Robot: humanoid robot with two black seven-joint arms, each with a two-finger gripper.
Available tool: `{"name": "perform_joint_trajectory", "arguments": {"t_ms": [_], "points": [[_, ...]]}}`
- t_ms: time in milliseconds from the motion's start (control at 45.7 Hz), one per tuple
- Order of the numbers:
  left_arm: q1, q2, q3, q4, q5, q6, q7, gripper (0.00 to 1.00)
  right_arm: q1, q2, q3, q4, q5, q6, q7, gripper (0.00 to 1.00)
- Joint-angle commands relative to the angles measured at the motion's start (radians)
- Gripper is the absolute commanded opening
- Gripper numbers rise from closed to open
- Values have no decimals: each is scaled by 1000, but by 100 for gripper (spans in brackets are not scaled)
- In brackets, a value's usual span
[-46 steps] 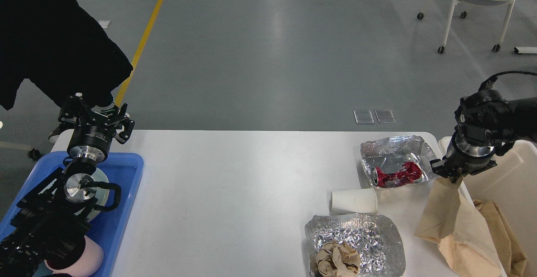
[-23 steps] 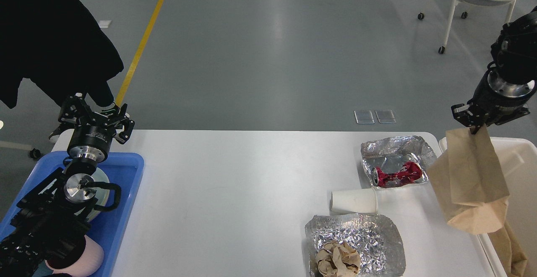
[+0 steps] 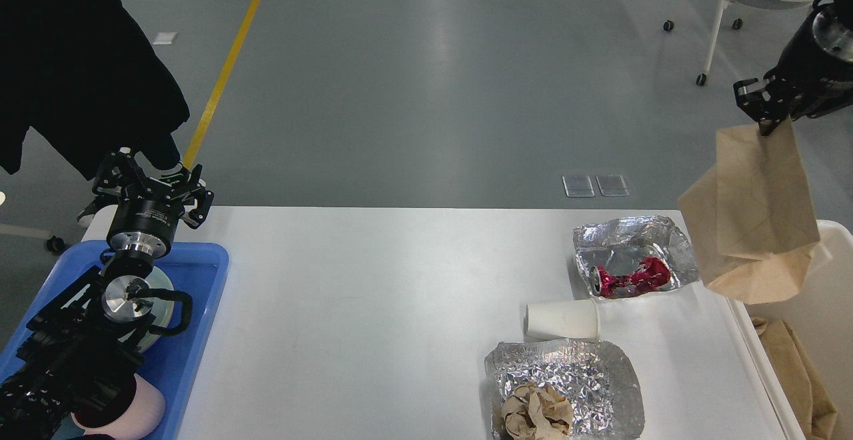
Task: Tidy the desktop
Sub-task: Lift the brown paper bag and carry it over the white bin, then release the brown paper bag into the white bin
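— Desktop lay below us. Our arms?
— Our right gripper hung high above its right edge, jaws clamped on a paper bag; our left gripper spread open above the blue tray.
— Containers?
— A foil tray held a crushed red can.

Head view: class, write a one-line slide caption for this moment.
Right tool holds a brown paper bag aloft beside the desktop; foil trays and a paper cup remain.

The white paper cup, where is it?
In the head view, the white paper cup lies tipped on its side on the desktop's right part, between the two foil sheets.
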Motion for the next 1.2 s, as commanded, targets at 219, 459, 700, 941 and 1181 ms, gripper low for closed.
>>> {"name": "perform_joint_trajectory", "arguments": {"t_ms": [219,459,700,941,1181], "points": [[0,0,0,0,0,0,0,97,-193,-47,-26,-214,18,-100,-8,0],[0,0,0,0,0,0,0,97,-541,-74,-18,-388,117,-292,-10,0],[0,0,0,0,0,0,0,97,-688,-78,-18,-414,157,-407,-8,20],[0,0,0,0,0,0,0,97,-739,-84,0,-414,160,-601,-8,100],[0,0,0,0,0,0,0,97,-702,-77,34,-371,167,-599,-8,100]]}}
